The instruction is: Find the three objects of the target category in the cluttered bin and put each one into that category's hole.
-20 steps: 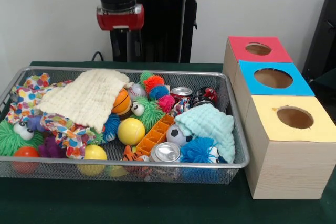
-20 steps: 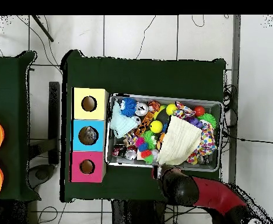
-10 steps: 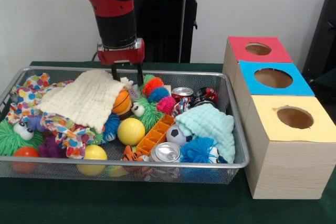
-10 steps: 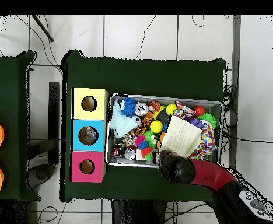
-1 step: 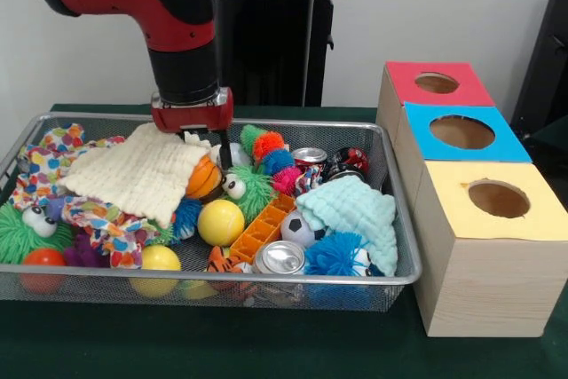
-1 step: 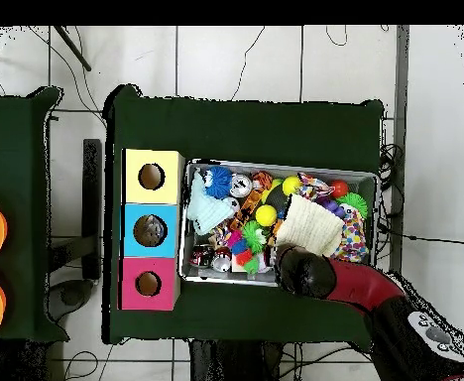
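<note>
1. A wire mesh bin [image 5: 401,246] is placed on a table covered in dark green cloth [image 5: 222,343]. In the overhead view, a tiled floor with loose cables is seen around the table.
2. Three wooden boxes are lined up at 3 o'clock of the bin in the front view: a red-topped box [image 5: 435,84], a blue-topped box [image 5: 461,132] and a yellow-topped box [image 5: 497,200]. Each top is cut with one round hole.
3. A plain pale wall is seen behind the table in the front view.
4. The gripper [image 5: 200,144] is lowered into the bin at its 11 o'clock part in the front view, at the edge of a cream cloth [image 5: 138,170]. One dark finger is visible beside a small basketball [image 5: 206,177]; the pincer is parted wide, but whether anything is held cannot be told.
5. The bin is filled with mixed items: a yellow ball [image 5: 221,222], a soccer ball [image 5: 300,230], a silver can [image 5: 281,258], a mint cloth [image 5: 359,210], a patterned cloth [image 5: 49,153] and spiky toys.
6. The target category cannot be determined from the views.
</note>
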### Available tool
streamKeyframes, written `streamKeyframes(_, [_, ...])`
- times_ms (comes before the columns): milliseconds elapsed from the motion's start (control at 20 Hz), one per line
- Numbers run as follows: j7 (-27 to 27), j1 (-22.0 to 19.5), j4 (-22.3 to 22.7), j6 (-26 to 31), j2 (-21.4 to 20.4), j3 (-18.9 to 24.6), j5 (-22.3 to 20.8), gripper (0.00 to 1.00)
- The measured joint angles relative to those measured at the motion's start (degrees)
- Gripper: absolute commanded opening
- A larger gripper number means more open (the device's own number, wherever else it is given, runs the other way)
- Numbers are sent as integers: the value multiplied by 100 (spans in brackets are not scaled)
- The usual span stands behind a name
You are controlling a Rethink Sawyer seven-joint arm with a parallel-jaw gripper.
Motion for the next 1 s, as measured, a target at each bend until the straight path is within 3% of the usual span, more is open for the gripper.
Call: streamKeyframes(1000, [0, 420, -813, 1136, -61, 9, -5, 100])
